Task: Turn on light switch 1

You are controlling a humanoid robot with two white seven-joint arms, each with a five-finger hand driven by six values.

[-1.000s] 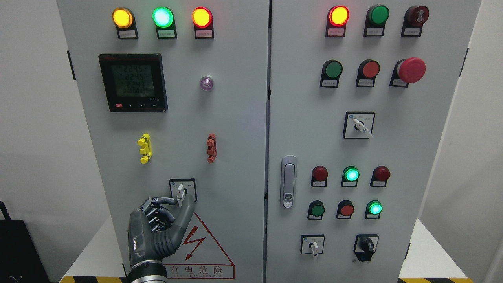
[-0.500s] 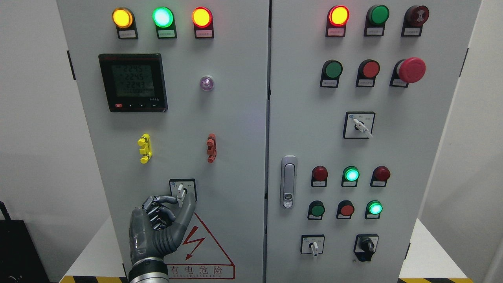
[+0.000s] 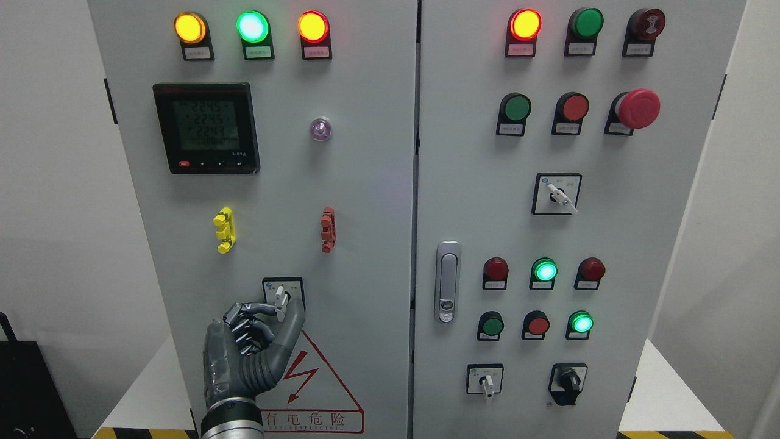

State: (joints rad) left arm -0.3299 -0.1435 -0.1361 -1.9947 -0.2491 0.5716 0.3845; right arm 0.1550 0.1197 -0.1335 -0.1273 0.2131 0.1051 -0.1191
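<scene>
My left hand [image 3: 247,353] pinches the white lever of light switch 1 [image 3: 280,300]; small, stiff, probably slippery, so I grip its tip.

Plain room behind a tall grey metal electrical cabinet [image 3: 378,183].
White smooth walls [image 3: 49,183] flank the cabinet left and right, evenly lit. A white flat platform [image 3: 664,390] shows at its foot both sides, edged by yellow-black hazard striping [image 3: 140,433]. A black dark object [image 3: 27,390] sits lower left of the cabinet.
</scene>
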